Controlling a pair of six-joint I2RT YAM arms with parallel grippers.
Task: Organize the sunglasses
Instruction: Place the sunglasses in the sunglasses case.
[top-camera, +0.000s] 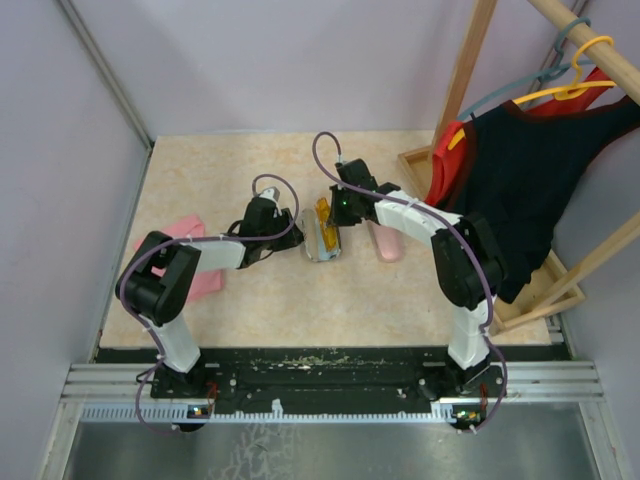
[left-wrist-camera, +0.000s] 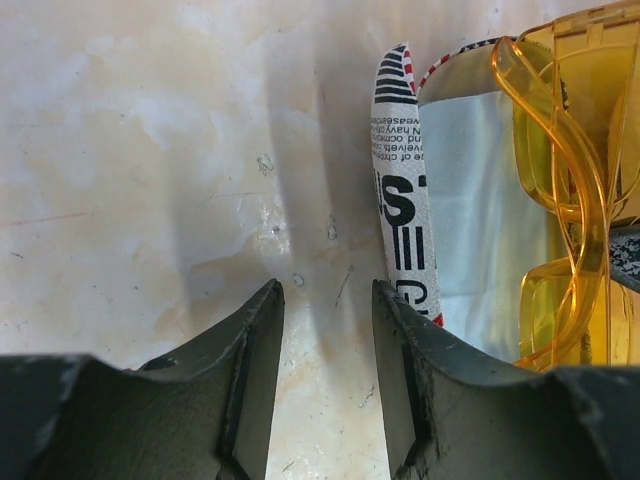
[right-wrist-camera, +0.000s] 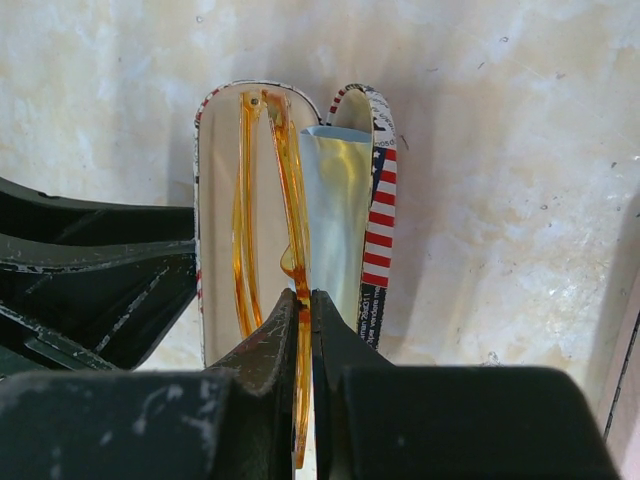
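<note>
Orange translucent-framed sunglasses (right-wrist-camera: 296, 215) with thin folding arms lie inside an open glasses case printed in black-and-white text with red-and-white striped edges (right-wrist-camera: 378, 220). The case sits near the middle of the beige marbled worktop (top-camera: 230, 170), its two halves spread apart and a pale shiny lining showing inside. The right end effector (right-wrist-camera: 305, 295) is closed tight on the sunglasses, its two dark fingers pinching a slim orange part of the frame near the middle of the case's length. The rest of the frame runs away from the fingers along the right half of the case. The left end effector (left-wrist-camera: 327, 290) is low over the worktop just beside the case's left side. Its jaws are partly apart with only bare worktop between them, and its right finger is right against the printed edge of the case, though actual contact cannot be made out. In the left wrist view the orange frame rises above the case's rim at the right. To the right of the printed case, just beside it, lies a pink oblong case (top-camera: 385, 242). A flat pink item (top-camera: 205, 280) lies on the left part of the worktop, partly hidden under the left arm. At the right edge stands a wooden clothes rack (top-camera: 470, 70) with a black garment (top-camera: 520, 180) on a hanger.
</note>
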